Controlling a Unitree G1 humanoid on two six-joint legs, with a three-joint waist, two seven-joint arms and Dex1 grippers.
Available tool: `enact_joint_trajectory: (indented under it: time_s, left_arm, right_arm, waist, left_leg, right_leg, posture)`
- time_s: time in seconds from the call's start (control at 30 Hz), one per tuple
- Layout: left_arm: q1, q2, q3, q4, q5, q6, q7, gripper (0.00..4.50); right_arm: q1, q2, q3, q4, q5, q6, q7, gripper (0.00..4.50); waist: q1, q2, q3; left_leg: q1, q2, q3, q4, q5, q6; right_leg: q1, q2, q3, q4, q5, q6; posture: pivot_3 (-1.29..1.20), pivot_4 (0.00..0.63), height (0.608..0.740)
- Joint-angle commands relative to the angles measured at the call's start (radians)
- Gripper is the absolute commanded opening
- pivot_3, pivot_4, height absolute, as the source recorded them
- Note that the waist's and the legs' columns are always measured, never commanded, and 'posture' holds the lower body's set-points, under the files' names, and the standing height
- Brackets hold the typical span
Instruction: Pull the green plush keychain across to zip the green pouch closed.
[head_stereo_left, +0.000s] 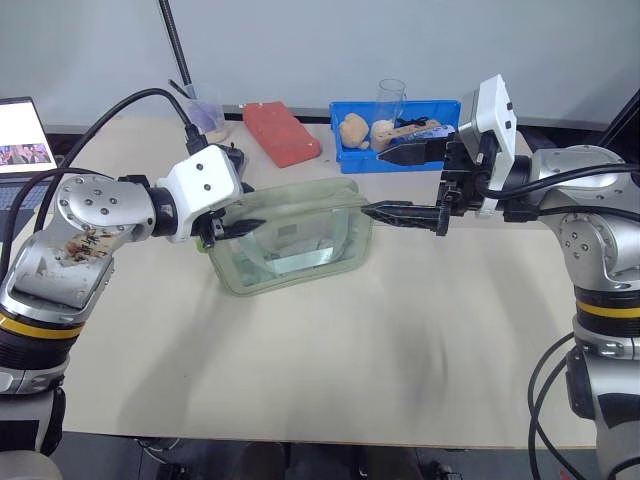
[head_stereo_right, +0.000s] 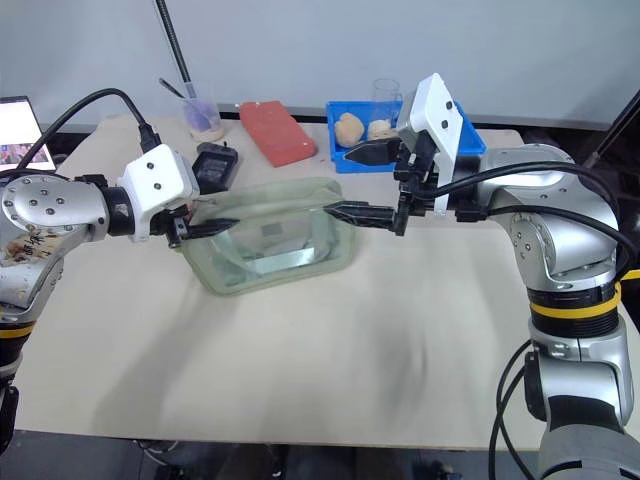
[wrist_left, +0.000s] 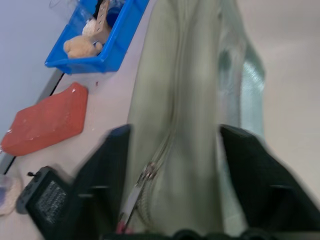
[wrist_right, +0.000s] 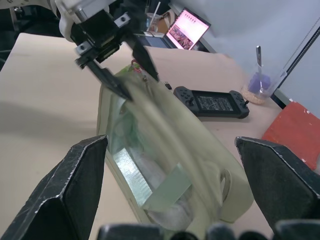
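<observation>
Both grippers at the ends of the green pouch (head_stereo_left: 290, 235)

The pouch lies mid-table. The left gripper (head_stereo_left: 228, 228) straddles its left end; whether it pinches cannot be told. The keychain is hidden, only a pink bit (wrist_left: 121, 229) shows. The right gripper (head_stereo_left: 395, 185) gapes wide, empty, at the right end.

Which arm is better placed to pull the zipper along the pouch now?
Probably left. The left gripper straddles the green pouch at the end where the zipper pull sits, while the right gripper is open at the far end, suited to bracing.
</observation>
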Motion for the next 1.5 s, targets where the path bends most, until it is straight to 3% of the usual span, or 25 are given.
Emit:
enact_joint_trajectory:
  time_s: [0.03, 0.07, 0.67, 1.2, 1.33, 1.5]
  left_arm:
    - [-0.011, -0.008, 0.013, -0.002, 0.038, -0.042, -0.015, 0.3]
    - [-0.013, -0.012, 0.016, 0.001, 0.041, -0.045, -0.017, 0.02]
    - [-0.072, -0.059, 0.028, 0.199, 0.101, -0.554, -0.244, 0.02]
    - [0.017, -0.059, 0.058, 0.053, 0.026, -0.512, -0.315, 0.02]
    - [0.039, -0.051, 0.074, 0.027, 0.01, -0.455, -0.317, 1.33]
    - [0.034, -0.043, 0.115, -0.029, -0.052, -0.316, -0.303, 3.77]
  right_arm:
    - [-0.016, -0.019, -0.009, -0.039, -0.004, 0.003, -0.005, 4.5]
    - [-0.017, -0.02, -0.009, -0.039, -0.005, 0.003, -0.006, 4.5]
    - [0.003, -0.07, 0.006, -0.033, -0.035, -0.02, 0.065, 4.5]
    - [0.082, -0.107, 0.003, -0.078, -0.025, -0.004, 0.069, 4.5]
    - [0.081, -0.118, 0.006, -0.079, -0.03, -0.003, 0.076, 4.5]
    - [0.092, -0.173, -0.01, -0.095, -0.011, 0.013, 0.112, 4.5]
  waist:
    - [0.0, 0.0, 0.0]
    - [0.0, 0.0, 0.0]
    - [-0.002, 0.0, 0.0]
    - [0.0, 0.0, 0.0]
    - [-0.001, 0.0, 0.0]
    - [0.0, 0.0, 0.0]
  left_leg:
    - [0.0, 0.0, 0.0, 0.0, 0.0, 0.0]
    - [0.0, 0.0, 0.0, 0.0, 0.0, 0.0]
    - [0.0, 0.0, 0.0, 0.001, 0.0, 0.0]
    - [0.0, 0.0, 0.0, 0.003, 0.0, 0.0]
    - [0.0, 0.0, 0.0, 0.003, 0.0, 0.0]
    - [0.0, 0.0, 0.0, 0.003, 0.0, 0.0]
  right_leg:
    - [0.0, 0.0, 0.0, 0.0, 0.0, 0.0]
    - [0.0, 0.0, 0.0, 0.0, 0.0, 0.0]
    - [0.0, 0.0, 0.0, 0.001, 0.001, -0.001]
    - [0.001, 0.0, 0.0, 0.002, 0.0, 0.001]
    - [0.001, 0.0, 0.0, 0.002, 0.0, 0.0]
    - [0.001, 0.0, 0.0, 0.002, 0.0, 0.001]
  posture:
    - [0.0, 0.15, 0.74]
    - [0.0, 0.15, 0.74]
    - [0.0, 0.15, 0.74]
    - [0.0, 0.15, 0.74]
    - [0.0, 0.15, 0.74]
    - [0.0, 0.15, 0.74]
